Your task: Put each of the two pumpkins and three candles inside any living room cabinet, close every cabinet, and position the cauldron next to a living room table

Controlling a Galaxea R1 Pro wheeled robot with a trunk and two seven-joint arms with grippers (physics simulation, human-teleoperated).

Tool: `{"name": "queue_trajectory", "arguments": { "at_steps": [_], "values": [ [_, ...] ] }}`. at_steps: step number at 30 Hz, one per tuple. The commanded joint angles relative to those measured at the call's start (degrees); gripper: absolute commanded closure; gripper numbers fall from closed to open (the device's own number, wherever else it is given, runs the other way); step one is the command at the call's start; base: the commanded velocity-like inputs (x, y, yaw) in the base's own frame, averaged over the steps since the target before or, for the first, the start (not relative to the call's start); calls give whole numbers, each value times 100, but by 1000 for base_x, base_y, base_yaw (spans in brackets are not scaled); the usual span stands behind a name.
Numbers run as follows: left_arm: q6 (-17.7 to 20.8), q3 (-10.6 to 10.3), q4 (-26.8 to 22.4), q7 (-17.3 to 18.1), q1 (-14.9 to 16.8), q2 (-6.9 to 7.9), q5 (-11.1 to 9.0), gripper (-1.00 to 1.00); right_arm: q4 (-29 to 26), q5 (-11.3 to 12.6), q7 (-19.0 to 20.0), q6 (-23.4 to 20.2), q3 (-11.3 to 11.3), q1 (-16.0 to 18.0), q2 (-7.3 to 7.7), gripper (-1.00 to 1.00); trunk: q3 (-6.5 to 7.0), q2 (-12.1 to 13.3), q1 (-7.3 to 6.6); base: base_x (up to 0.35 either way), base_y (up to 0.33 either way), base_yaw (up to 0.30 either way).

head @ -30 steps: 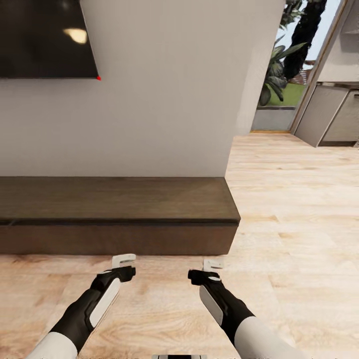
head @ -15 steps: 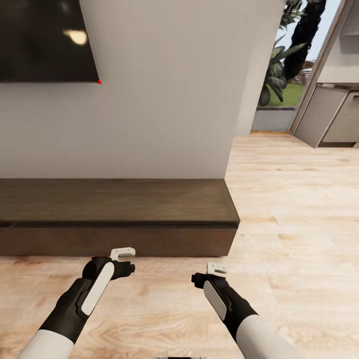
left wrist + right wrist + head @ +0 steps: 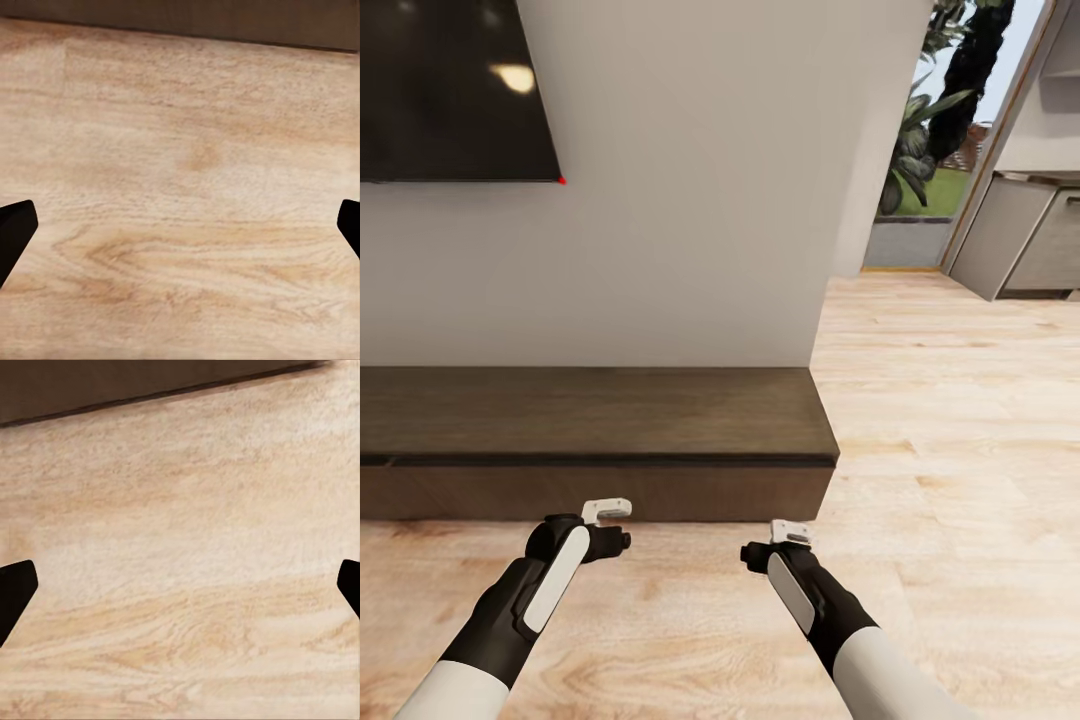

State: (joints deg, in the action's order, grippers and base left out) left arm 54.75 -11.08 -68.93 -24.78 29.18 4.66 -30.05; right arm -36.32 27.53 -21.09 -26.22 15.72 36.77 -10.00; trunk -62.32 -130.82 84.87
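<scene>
Head view: cabinet (image 3: pixel 595 440) against the far wall under a TV (image 3: pixel 450 90), fronts apparently shut; left gripper (image 3: pixel 605 512) and right gripper (image 3: pixel 790 532) hover empty just before it. Wrist views: each gripper's fingers (image 3: pixel 15 232) (image 3: pixel 15 589) spread wide over floor (image 3: pixel 187 585). Risk: driving nearer could knock the grippers against the cabinet

My left tool (image 3: pixel 180 232) spread wide, dark fingertips (image 3: pixel 15 232) at either edge, over pale wood-grain floor (image 3: pixel 187 165); cabinet (image 3: pixel 225 19) base a dark strip beyond.
</scene>
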Motion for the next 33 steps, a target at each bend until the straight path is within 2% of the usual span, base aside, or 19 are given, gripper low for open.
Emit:
{"name": "queue_trajectory", "arguments": {
  "at_steps": [1,8,14,18,22,24,27,30,33],
  "values": [
    [-2,0,10,-4,0,0,0,-100,-36,3,0,-17,0,-2,0,-100,18,42,-22,0,0,0],
    [-8,0,60,-16,0,0,0,-100,-136,7,-5,-360,-6,-1,0,-100,144,322,-176,-116,0,0],
    [-9,0,63,-23,0,0,7,-100,-250,443,-31,-759,-8,0,0,-100,252,563,-308,-26,0,0],
    [-5,35,76,-16,0,15,8,-100,-274,512,-41,-876,-8,0,0,-100,324,723,-396,-3,0,0],
    [-2,205,97,-11,0,35,14,-100,-273,530,-39,-899,-25,-1,0,-100,395,884,-484,0,0,0],
    [-25,277,308,-15,0,50,18,-100,-271,543,-42,-924,-135,-2,0,-100,431,964,-528,0,0,0],
    [-104,357,922,-4,0,65,33,-100,-269,549,-42,-1084,-366,-18,0,-100,485,1084,-593,-27,0,0],
    [-400,588,1674,15,12,80,53,-100,-270,550,-42,-1213,-610,-62,0,-100,539,1205,-659,-206,0,0],
    [-591,747,1997,28,16,95,63,-100,-256,521,-47,-1222,-763,-72,0,-100,593,1325,-725,-171,0,0]
  ]
}}
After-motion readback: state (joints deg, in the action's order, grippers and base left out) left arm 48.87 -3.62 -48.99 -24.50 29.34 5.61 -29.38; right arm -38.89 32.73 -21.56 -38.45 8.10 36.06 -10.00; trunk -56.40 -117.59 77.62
